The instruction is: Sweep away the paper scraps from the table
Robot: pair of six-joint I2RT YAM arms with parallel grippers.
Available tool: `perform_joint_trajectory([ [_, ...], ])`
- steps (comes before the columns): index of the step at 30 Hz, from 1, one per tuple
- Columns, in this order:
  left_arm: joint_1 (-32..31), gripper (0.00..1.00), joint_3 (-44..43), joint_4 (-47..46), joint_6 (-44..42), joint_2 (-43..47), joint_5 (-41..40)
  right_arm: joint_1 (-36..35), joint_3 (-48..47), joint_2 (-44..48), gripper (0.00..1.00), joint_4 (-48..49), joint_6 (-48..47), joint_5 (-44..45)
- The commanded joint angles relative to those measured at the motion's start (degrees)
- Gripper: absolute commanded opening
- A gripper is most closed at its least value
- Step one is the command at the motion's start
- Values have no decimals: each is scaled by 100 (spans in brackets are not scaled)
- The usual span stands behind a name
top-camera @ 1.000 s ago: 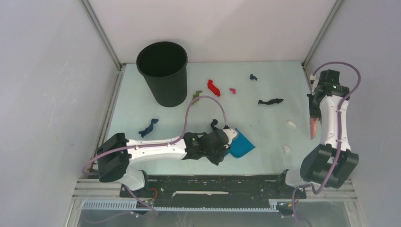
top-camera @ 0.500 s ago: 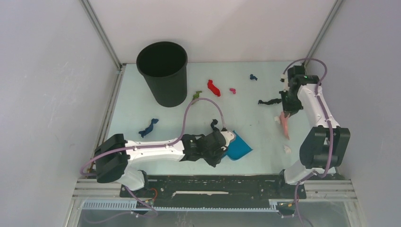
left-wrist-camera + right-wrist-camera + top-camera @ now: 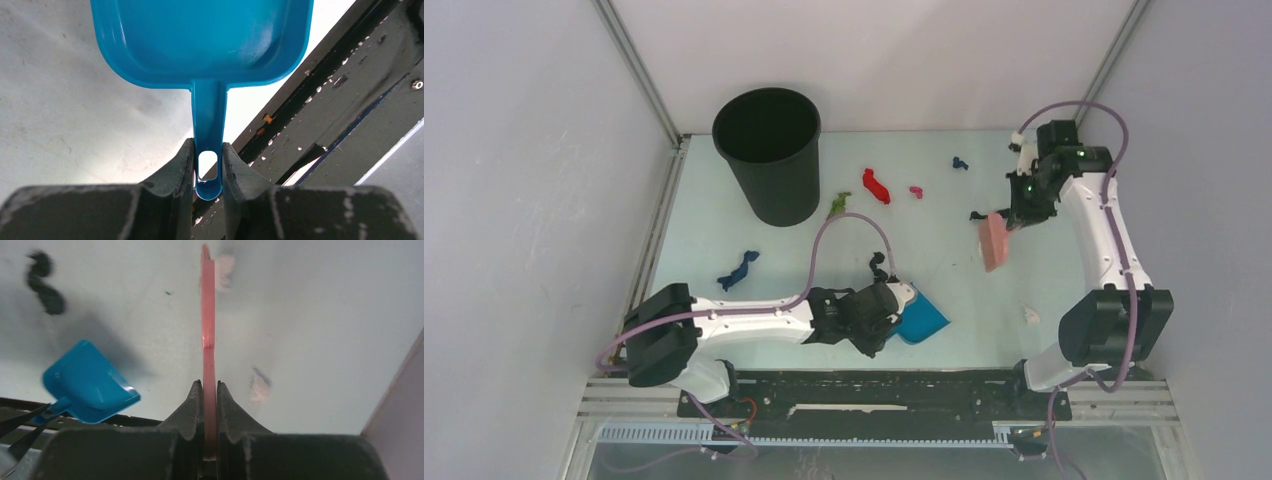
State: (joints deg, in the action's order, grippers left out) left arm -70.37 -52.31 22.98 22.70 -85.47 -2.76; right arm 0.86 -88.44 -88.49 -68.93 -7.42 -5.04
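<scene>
My left gripper (image 3: 896, 303) (image 3: 208, 165) is shut on the handle of the blue dustpan (image 3: 923, 319) (image 3: 200, 40), which sits low at the near middle of the table (image 3: 944, 272). My right gripper (image 3: 1016, 218) (image 3: 209, 387) is shut on the pink hand brush (image 3: 994, 243) (image 3: 208, 315), which hangs edge-on just past a black scrap (image 3: 977, 214). The paper scraps lie scattered: red (image 3: 876, 186), green (image 3: 840, 203), magenta (image 3: 916, 191), small dark blue (image 3: 960, 162), a larger blue one (image 3: 738, 270) and a black one (image 3: 879, 263) (image 3: 45, 285) by the left wrist.
A tall black bin (image 3: 767, 155) stands at the back left of the table. A pale scrap (image 3: 1030, 314) (image 3: 260, 387) lies near the right arm's base, and another (image 3: 224, 265) shows by the brush tip. Metal rails and grey walls edge the table.
The right arm has swung from the right edge leftward and toward the back, carrying the brush to beside the black scrap. The left gripper and dustpan have slid slightly left.
</scene>
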Motion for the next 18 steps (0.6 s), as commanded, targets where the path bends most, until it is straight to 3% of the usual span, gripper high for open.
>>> perform_joint_trajectory([
  [1,-21,0,80,-79,170,288,38,5,-911,323,0,-142,-501,-1513],
  [6,-21,0,100,-10,360,527,-66,-276,-1481,-122,0,458,-40,-2582],
  [11,-21,0,159,60,606,731,-131,-491,-1526,-676,0,1934,995,-3088],
  [18,-30,0,173,170,835,938,-308,-520,-2569,-2416,0,2767,2679,-3686],
])
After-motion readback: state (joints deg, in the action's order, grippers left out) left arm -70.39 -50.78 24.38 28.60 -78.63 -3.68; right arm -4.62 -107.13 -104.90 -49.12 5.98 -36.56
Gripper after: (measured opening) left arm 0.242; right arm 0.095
